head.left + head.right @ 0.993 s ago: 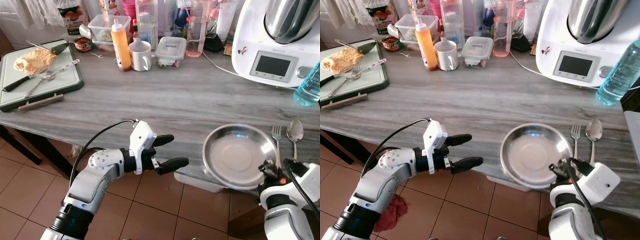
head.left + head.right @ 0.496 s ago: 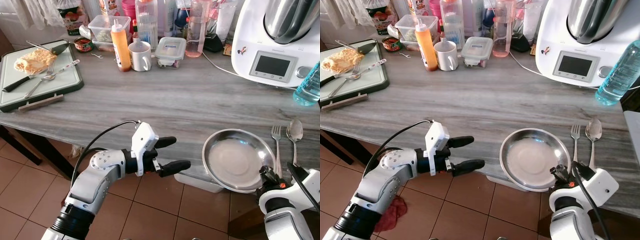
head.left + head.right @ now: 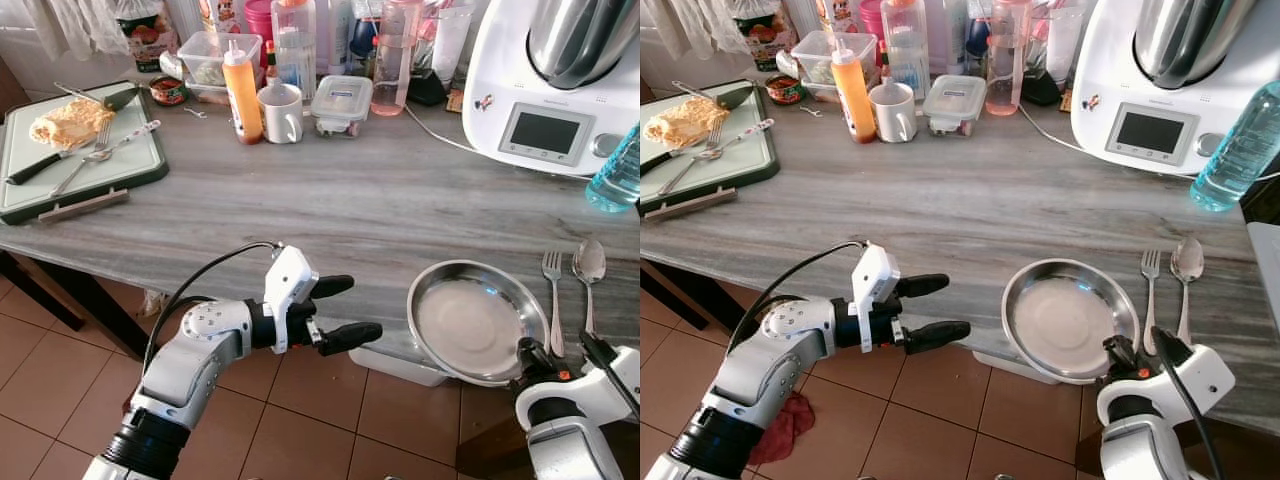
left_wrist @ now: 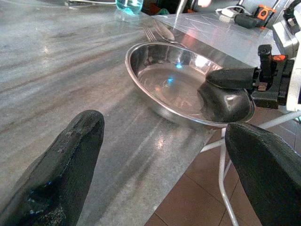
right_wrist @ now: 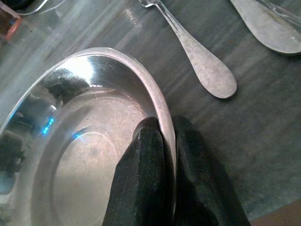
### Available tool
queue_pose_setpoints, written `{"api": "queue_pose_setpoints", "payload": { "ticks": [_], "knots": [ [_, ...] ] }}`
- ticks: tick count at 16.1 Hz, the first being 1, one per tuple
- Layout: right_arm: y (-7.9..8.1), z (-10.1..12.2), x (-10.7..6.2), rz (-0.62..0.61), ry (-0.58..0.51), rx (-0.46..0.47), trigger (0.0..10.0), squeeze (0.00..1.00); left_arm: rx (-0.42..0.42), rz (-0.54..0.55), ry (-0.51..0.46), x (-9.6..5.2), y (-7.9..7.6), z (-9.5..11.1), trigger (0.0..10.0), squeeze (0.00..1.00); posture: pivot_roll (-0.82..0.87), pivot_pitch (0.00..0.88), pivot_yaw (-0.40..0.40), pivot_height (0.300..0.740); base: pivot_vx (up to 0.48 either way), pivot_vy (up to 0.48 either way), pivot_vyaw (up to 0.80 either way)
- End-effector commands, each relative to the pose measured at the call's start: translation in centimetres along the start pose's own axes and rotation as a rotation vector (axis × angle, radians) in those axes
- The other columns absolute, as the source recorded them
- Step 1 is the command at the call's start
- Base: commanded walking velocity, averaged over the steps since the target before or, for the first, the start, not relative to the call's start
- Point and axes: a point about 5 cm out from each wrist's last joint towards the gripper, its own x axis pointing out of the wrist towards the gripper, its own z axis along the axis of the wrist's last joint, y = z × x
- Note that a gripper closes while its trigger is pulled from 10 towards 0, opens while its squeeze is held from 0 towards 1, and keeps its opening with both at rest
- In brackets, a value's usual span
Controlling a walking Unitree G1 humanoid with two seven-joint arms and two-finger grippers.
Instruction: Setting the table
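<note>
1. Right end effector (image 5: pixel 162 141) clamped on near rim of steel bowl (image 3: pixel 468 320).
2. Bowl at the table (image 3: pixel 330 200) front edge, just left of fork (image 3: pixel 553 300) and spoon (image 3: pixel 588 275).
3. Left end effector (image 3: pixel 338 310) spread apart, off the table edge.

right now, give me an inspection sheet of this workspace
surface: grey wood-grain table, bare in the middle
job's things: steel plate at the near edge, partly overhanging; fork and spoon lie side by side to its right
clutter: green tray with food and cutlery at far left; sauce bottle, white mug, lidded tub and kitchen machine along the back
grippers: right gripper pinches the plate's near rim; left gripper open, off the table's near edge
cables: white cord runs to the machine
surroundings: terracotta tiled floor
</note>
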Motion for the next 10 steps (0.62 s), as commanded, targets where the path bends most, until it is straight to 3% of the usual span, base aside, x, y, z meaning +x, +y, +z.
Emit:
{"api": "queue_pose_setpoints", "payload": {
  "ticks": [1,10],
  "knots": [
    [0.33,-1.99,-0.18,-0.032,0.056,0.11,10.0,1.0,0.017,-0.025,0.009,0.1,-0.37,0.18,10.0,0.0,-0.03,0.127,0.028,0.714,0.0,0.0,0.0],
    [0.7,-1.69,0.42,-0.007,0.041,0.099,10.0,1.0,0.015,-0.027,0.01,0.05,-0.77,0.21,10.0,0.0,-0.03,0.123,0.022,0.714,0.0,0.0,0.0]
  ]
}}
